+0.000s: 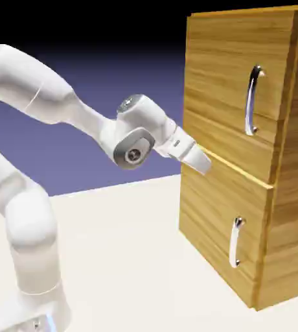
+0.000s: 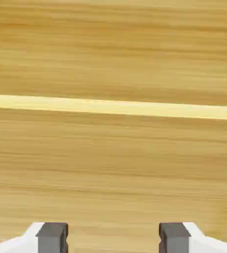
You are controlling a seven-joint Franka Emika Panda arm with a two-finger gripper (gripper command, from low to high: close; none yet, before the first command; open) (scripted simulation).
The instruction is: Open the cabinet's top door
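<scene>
The cabinet (image 1: 297, 194) of light brown wood stands at the right of the exterior view. Its top door (image 1: 219, 71) carries a long curved silver handle (image 1: 252, 100) near its right edge. My gripper (image 1: 205, 166) is right up against the cabinet's front near its left edge, at the seam between the two doors, well left of and below that handle. In the hand view wood grain fills the picture, crossed by the pale seam (image 2: 113, 107). My gripper (image 2: 113, 238) is open there, its two grey fingertips (image 2: 52, 237) apart with only wood showing between them.
The smaller lower door (image 1: 206, 220) has a short silver handle (image 1: 234, 242). The white table (image 1: 126, 259) spreads in front of the cabinet. My arm reaches in from the left at mid height.
</scene>
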